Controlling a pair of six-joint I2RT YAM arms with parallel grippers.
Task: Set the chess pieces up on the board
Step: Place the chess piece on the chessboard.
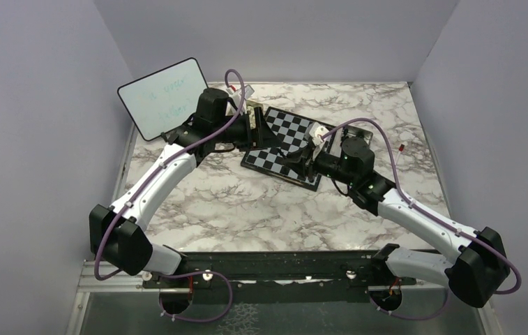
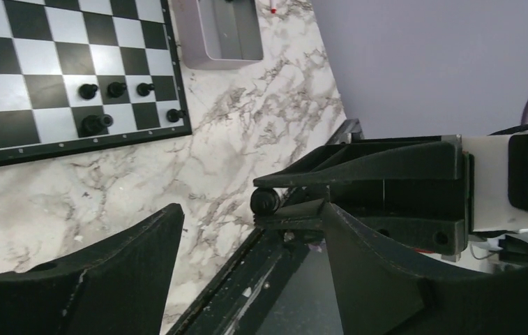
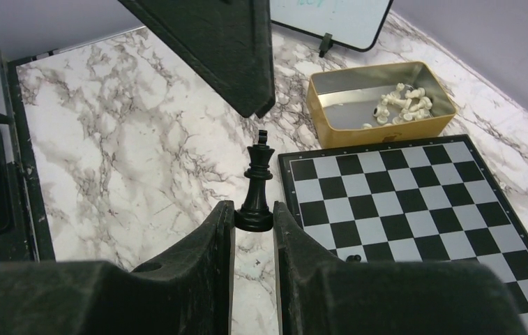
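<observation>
Left gripper (image 2: 250, 244) is seen with fingers (image 2: 107, 279) spread wide and nothing between them. It hangs by the board's left edge, with one finger close to the crown of the black king (image 3: 258, 174). Gold tin (image 3: 379, 105) is set just beside the board's edge, and cream-white chess pieces (image 3: 404, 101) are heaped inside it. Board (image 3: 414, 202) is laid flat on the marble table (image 3: 142, 125); in the left wrist view five black pieces (image 2: 116, 88) are stood near one corner. Right gripper (image 3: 254, 209) is pinched on the king's base — crown pointing away from the wrist, just off the board's edge, marble behind it. The base is held clear of the table.
</observation>
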